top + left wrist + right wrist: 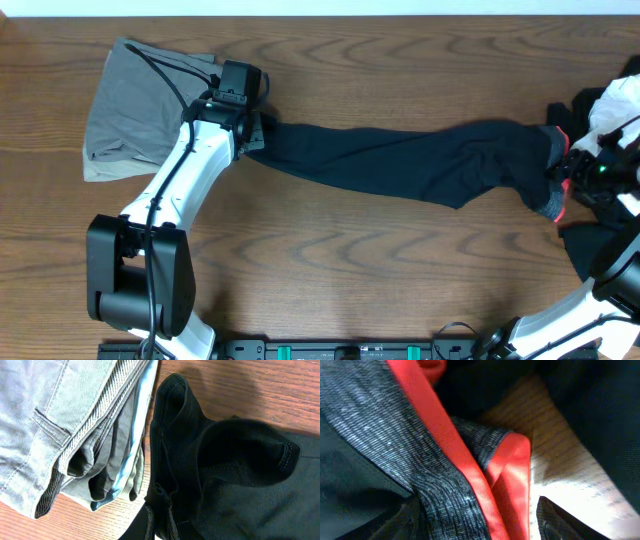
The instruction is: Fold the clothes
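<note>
Wooden table (330, 250) carries the long black garment (400, 160) stretched across mid-frame, seemingly drawn flat for folding, with the left gripper (161, 512) pinching its left end beside the grey garment (130, 110) at upper left, and the right gripper (482, 520) at far right, fingers spread astride the red-and-grey band (470, 470).

Robot lab bench setup: wood-grain table (380, 250), left arm (190, 170) and right arm (560, 318) rising from a black rail (340, 351) at its near edge, clothes (400, 160) laid out.

Folded grey garment (60, 420) just beside a rumpled black garment (240, 475), both on the wooden table (260, 385).
</note>
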`<state>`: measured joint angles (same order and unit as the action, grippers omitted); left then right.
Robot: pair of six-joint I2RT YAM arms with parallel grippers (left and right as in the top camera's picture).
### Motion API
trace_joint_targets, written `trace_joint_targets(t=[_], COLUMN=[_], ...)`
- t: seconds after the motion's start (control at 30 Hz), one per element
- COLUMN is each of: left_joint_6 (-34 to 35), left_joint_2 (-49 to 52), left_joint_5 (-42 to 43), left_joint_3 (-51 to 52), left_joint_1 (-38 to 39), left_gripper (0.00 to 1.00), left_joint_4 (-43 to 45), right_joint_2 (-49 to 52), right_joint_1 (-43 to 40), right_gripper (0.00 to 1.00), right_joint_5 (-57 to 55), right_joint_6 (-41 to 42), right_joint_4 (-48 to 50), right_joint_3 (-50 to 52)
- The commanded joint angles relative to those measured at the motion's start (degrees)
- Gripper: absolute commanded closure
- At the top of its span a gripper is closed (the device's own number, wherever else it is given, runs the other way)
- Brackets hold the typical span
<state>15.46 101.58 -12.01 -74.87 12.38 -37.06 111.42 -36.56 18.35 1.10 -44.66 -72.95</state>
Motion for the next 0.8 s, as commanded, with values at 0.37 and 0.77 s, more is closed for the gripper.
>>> trace_joint_targets(t=[0.37, 0.77], left_joint_6=[0.5, -0.3], left_joint_2=[-0.4, -0.4], left_joint_5=[-1.1, -1.1], left_joint_3=[-0.2, -0.2], left_joint_1=[-0.2, -0.2], left_gripper=[0.89, 0.89], left_joint_4=[0.1, 0.2], right_joint_2=[0.3, -1.7], right_joint_1=[0.1, -1.3], right_gripper=[0.83, 0.99], right_joint_5=[4.7, 7.9], right_joint_6=[1.5, -7.6], right_joint_4=[15.4, 2.2], right_joint_3=[9.2, -11.6])
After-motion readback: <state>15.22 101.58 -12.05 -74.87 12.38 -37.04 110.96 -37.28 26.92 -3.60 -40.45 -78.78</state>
